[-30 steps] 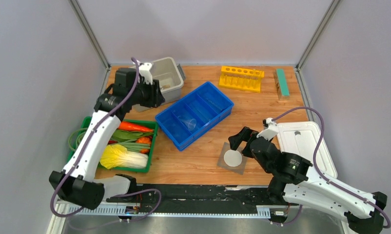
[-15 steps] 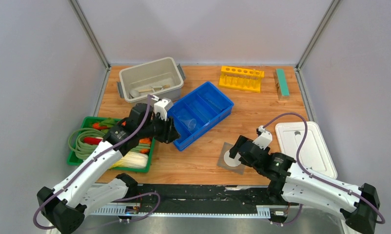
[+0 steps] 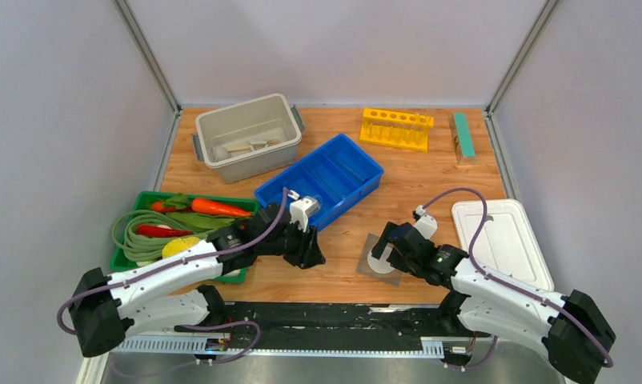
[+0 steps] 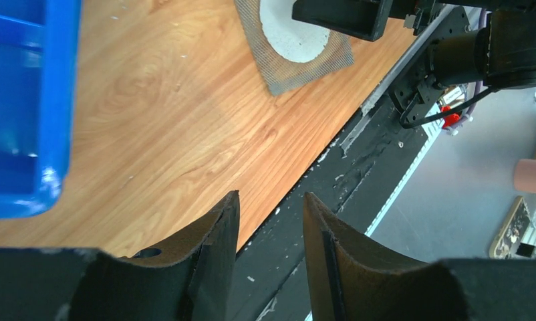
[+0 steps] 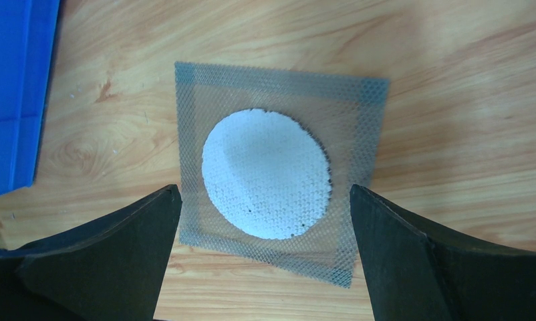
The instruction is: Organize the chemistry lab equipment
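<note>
The grey square mesh with a white disc [image 5: 272,170] lies flat on the wooden table, front centre [image 3: 375,266]. My right gripper [image 5: 265,191] hangs just above it, wide open, one finger on each side of its near edge, holding nothing [image 3: 386,242]. My left gripper [image 4: 271,200] is open and holds nothing. It hovers over the table beside the blue bin's front corner, left of the mesh [image 4: 299,47]. A clear cup [image 3: 310,202] sits in the blue divided bin [image 3: 358,172]. Small loose items [image 3: 242,147] lie in the grey tub [image 3: 279,114].
A green tray [image 3: 250,202] of vegetables stands at the front left. The white rectangular lid [image 3: 502,240] lies at the right. A yellow rack [image 3: 396,128] and a green block [image 3: 463,134] stand at the back. The blue bin's corner [image 4: 25,100] is close to my left gripper.
My left arm has swung from the grey tub at the back down to the blue bin's front corner. My right gripper has moved down over the mesh.
</note>
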